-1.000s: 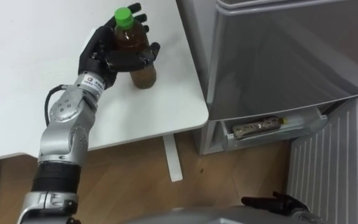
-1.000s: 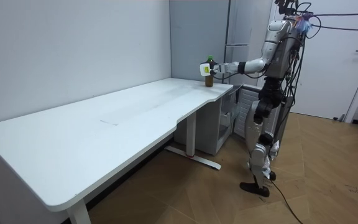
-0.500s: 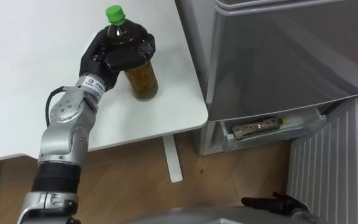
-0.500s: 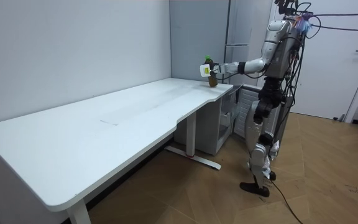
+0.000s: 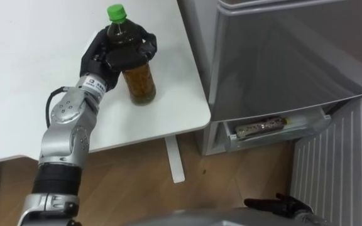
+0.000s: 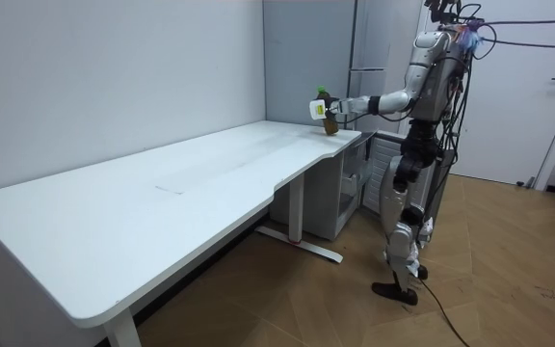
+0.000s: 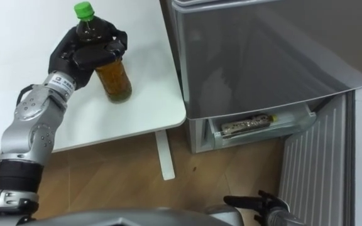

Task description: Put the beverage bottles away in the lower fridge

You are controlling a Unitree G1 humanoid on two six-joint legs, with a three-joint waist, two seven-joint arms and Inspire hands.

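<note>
While the robot stands at the table (image 5: 17, 75) corner beside the fridge (image 5: 281, 56), left hand (image 5: 105, 55) is curled round the bottle (image 5: 138, 81). It is tilted over the tabletop near the edge, contact unclear. A second bottle (image 5: 259, 128) lies in the open door shelf (image 5: 307, 123). Right hand (image 5: 280, 204) hangs low, open.
</note>
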